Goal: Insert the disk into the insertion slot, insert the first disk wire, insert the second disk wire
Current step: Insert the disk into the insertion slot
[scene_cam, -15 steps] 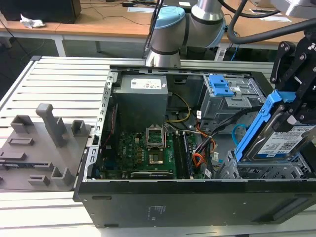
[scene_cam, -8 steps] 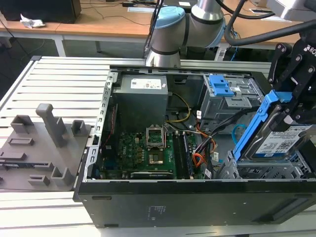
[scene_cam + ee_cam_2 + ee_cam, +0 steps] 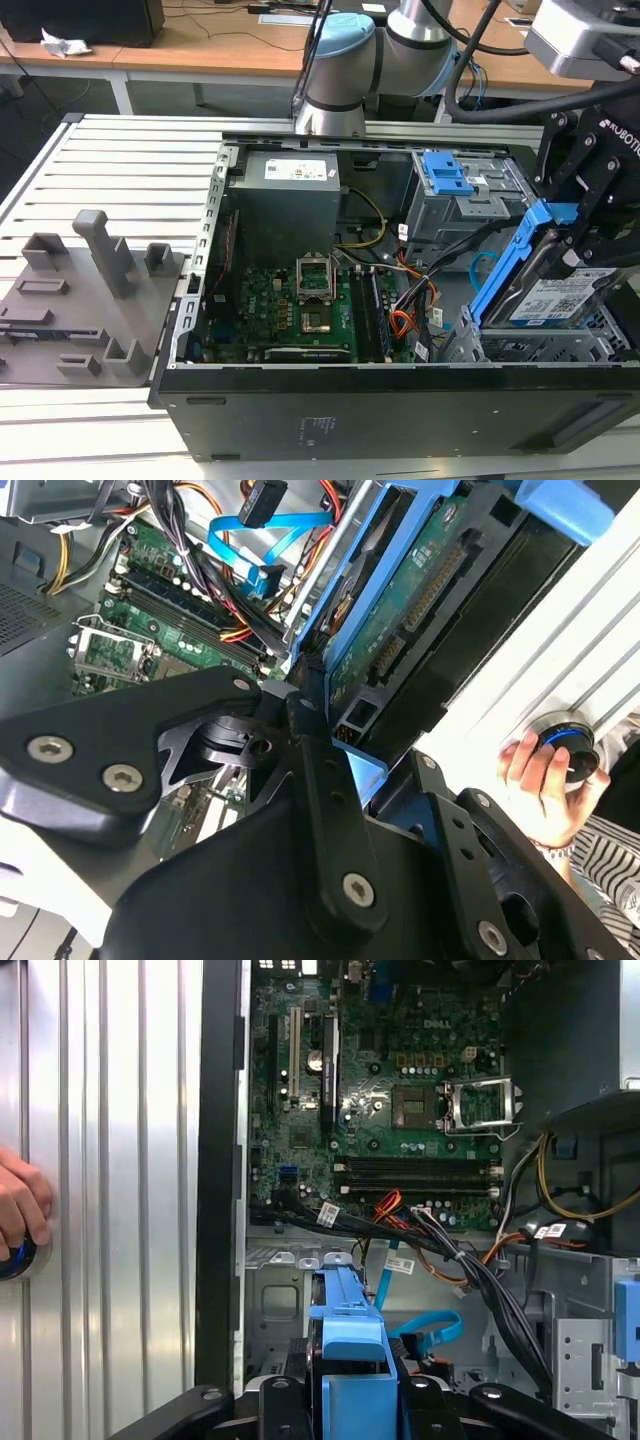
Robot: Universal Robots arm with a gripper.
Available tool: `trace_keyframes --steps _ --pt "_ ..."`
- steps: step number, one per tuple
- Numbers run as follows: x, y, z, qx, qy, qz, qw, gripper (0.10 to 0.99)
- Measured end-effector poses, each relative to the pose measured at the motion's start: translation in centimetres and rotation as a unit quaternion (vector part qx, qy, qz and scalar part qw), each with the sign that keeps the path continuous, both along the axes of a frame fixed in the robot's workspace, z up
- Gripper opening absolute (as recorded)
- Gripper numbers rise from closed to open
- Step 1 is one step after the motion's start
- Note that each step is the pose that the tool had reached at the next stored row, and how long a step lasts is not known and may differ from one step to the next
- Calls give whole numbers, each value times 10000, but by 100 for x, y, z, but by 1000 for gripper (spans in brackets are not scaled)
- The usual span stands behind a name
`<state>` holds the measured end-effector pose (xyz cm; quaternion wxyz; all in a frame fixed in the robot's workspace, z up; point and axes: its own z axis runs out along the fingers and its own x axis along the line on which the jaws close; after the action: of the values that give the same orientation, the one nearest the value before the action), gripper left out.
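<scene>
Flat silver disk (image 3: 562, 296), perforated slot (image 3: 540, 349)

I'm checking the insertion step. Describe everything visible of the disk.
The disk is a flat silver hard drive with a white barcode label, clipped in a bright blue plastic carrier. It is tilted, lower end at the grey perforated insertion slot, with the gripper shut on its carrier. The second wrist view shows its green circuit board.

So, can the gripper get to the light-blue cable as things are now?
Probably not: the gripper is shut on the disk, tilted over the insertion slot, and the disk stands between it and the light-blue cable.
</scene>
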<state>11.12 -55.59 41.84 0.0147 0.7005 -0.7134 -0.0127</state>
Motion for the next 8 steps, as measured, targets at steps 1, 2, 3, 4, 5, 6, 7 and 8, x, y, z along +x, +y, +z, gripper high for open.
trace_keyframes --steps 1,2,3,4,5,6,7,8 --pt "0 0 -9 1 0 0 10000 365" --pt "0 0 -16 0 0 0 10000 365" --pt "0 0 -23 1 0 0 10000 365" --pt "0 0 -30 1 0 0 10000 365" --pt "0 0 -34 0 0 0 10000 365" --pt "0 0 -41 1 0 0 10000 365" --pt "0 0 -48 1 0 0 10000 365" --pt "0 0 -52 0 0 0 10000 365"
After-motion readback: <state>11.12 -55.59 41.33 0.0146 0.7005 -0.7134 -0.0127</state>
